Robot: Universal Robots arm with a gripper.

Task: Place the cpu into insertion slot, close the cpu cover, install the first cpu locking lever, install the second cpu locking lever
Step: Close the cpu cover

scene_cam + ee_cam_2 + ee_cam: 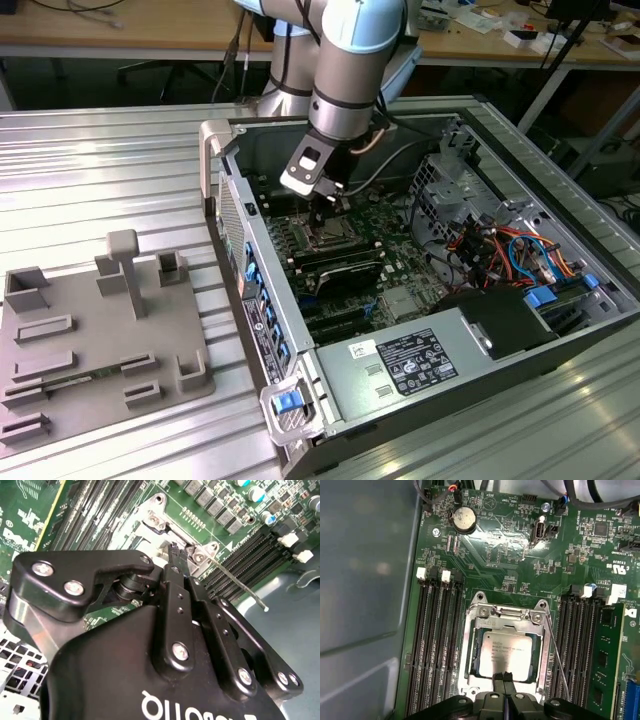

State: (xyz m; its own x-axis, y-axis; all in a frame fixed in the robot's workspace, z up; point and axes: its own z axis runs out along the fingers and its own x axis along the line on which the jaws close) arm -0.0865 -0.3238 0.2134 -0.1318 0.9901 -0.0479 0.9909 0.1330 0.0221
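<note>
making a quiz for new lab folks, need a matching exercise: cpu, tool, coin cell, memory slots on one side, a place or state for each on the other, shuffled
Things
1. cpu
2. tool
3. coin cell
4. memory slots

Places or states
A. long and black, in rows on both sides of the cpu cover
B. round and silver, on the green motherboard
C. lying flat, grey top showing through the cover's window
D. fingertips together at the cover's edge

Pairs: 1-C, 2-D, 3-B, 4-A

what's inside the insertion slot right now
The cpu lies in it, its metal top showing through the window of the cpu cover. Whatever lies under the chip is hidden, and the gripper covers one edge.
</note>
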